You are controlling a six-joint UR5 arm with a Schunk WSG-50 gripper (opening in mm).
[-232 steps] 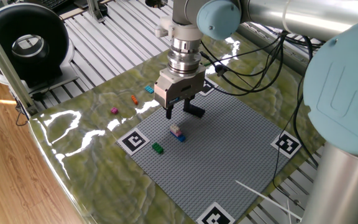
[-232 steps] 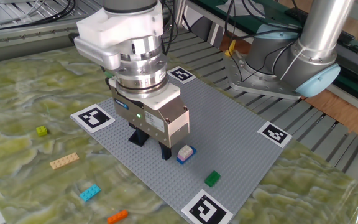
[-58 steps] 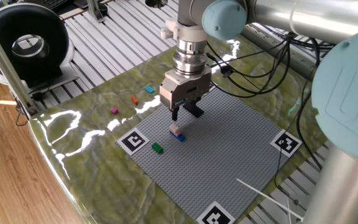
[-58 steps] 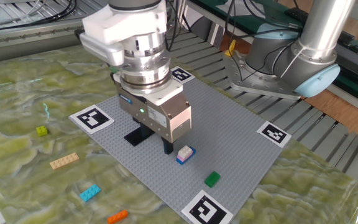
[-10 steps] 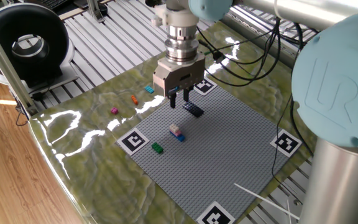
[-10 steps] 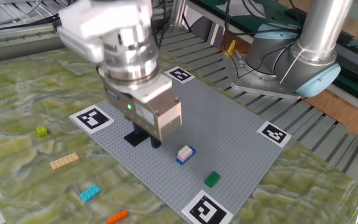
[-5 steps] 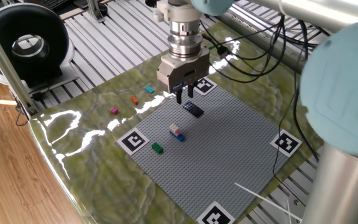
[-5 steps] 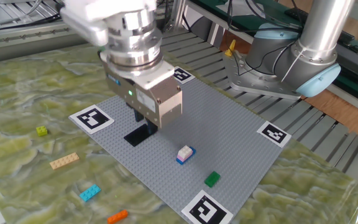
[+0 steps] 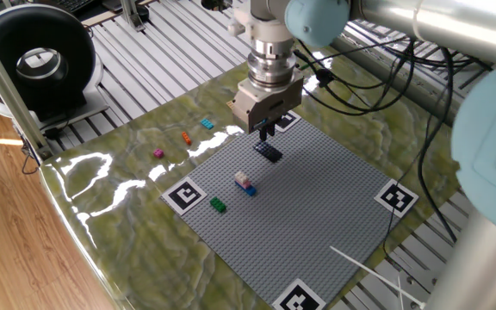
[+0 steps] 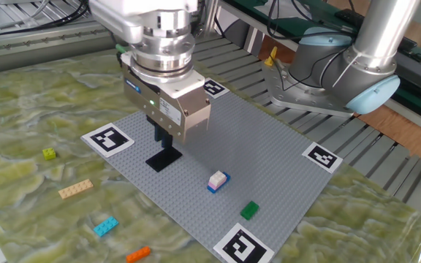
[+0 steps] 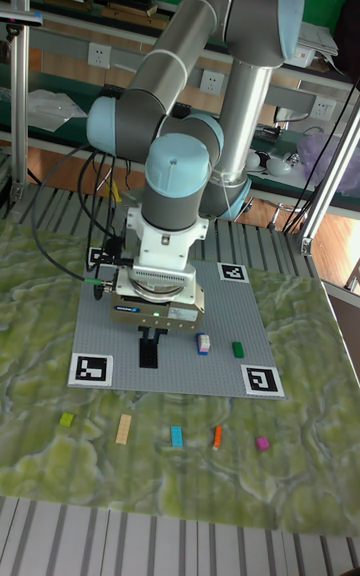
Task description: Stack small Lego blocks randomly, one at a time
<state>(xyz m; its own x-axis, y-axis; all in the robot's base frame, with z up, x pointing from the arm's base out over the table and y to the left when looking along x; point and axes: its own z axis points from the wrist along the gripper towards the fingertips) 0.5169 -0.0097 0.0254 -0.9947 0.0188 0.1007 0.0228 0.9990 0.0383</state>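
Green marbled desk (image 10: 20,109) carries a grey studded baseplate (image 10: 269,164); on it lies the dark flat plastic plate (image 10: 164,158), light and rigid, best pinched across its narrow edges. Above, the hand (image 10: 165,136) hangs nearly closed, seemingly empty.

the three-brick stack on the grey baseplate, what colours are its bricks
The stack is a white brick on a pink one on top of a blue one; the other fixed view shows it best.

Green marbled table (image 10: 20,95) carries grey baseplate (image 10: 269,172) (loose bricks beside).
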